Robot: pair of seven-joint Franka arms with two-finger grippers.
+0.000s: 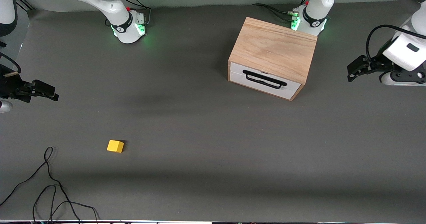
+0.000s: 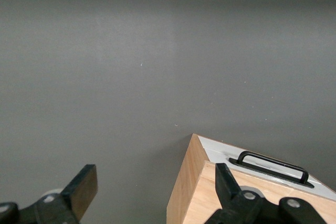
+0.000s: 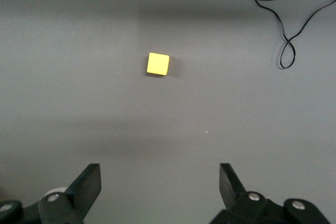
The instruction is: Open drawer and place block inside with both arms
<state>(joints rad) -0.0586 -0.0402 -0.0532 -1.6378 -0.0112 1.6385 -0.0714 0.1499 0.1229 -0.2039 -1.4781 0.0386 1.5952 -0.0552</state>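
Observation:
The drawer (image 1: 266, 81) is shut, its white front and black bar handle (image 1: 264, 79) set in a light oak box (image 1: 274, 49) near the left arm's base. The small yellow block (image 1: 115, 146) lies on the grey table, nearer the front camera, toward the right arm's end. My left gripper (image 1: 353, 72) hangs open beside the box at the left arm's end; in the left wrist view (image 2: 155, 188) the box corner (image 2: 202, 192) and handle (image 2: 273, 166) show past its fingers. My right gripper (image 1: 49, 93) is open over the table's right-arm end, and the block (image 3: 158, 63) lies ahead of its jaws (image 3: 159, 187), well apart from them.
A loose black cable (image 1: 50, 184) curls on the table near the front edge at the right arm's end, also seen in the right wrist view as the cable (image 3: 286, 30). Bare grey table lies between the block and the box.

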